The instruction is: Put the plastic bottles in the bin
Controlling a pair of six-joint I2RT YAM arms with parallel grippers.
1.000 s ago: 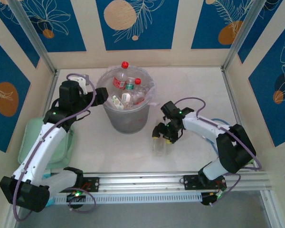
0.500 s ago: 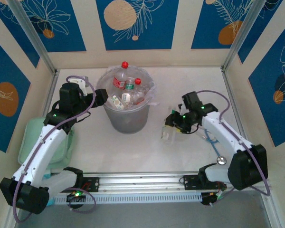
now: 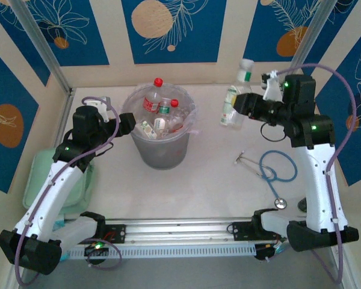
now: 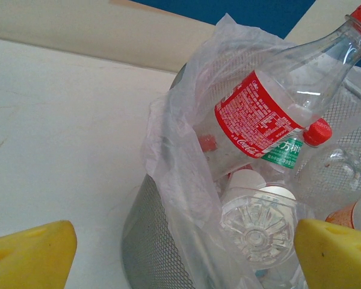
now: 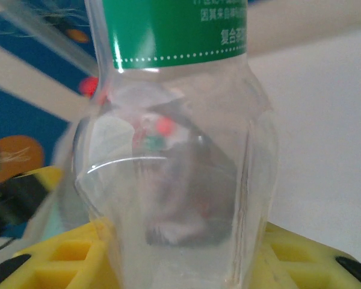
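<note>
The bin, a grey mesh bucket lined with a clear bag, holds several plastic bottles; a red-labelled one sticks up above the rim. My right gripper is raised to the right of the bin and shut on the body of a clear bottle with a green-white label and white cap. In the right wrist view this bottle stands between the yellow fingers. My left gripper is open at the bin's left rim; its jaws are empty.
A blue stethoscope lies on the table under the right arm. A pale green tray sits at the left edge. An aluminium rail runs along the front. Patterned walls close in the back and sides.
The right arm has lifted the bottle off the table by the bin's right side, carrying it up and back to the right, jaws narrowing on it. The left arm has hardly moved.
</note>
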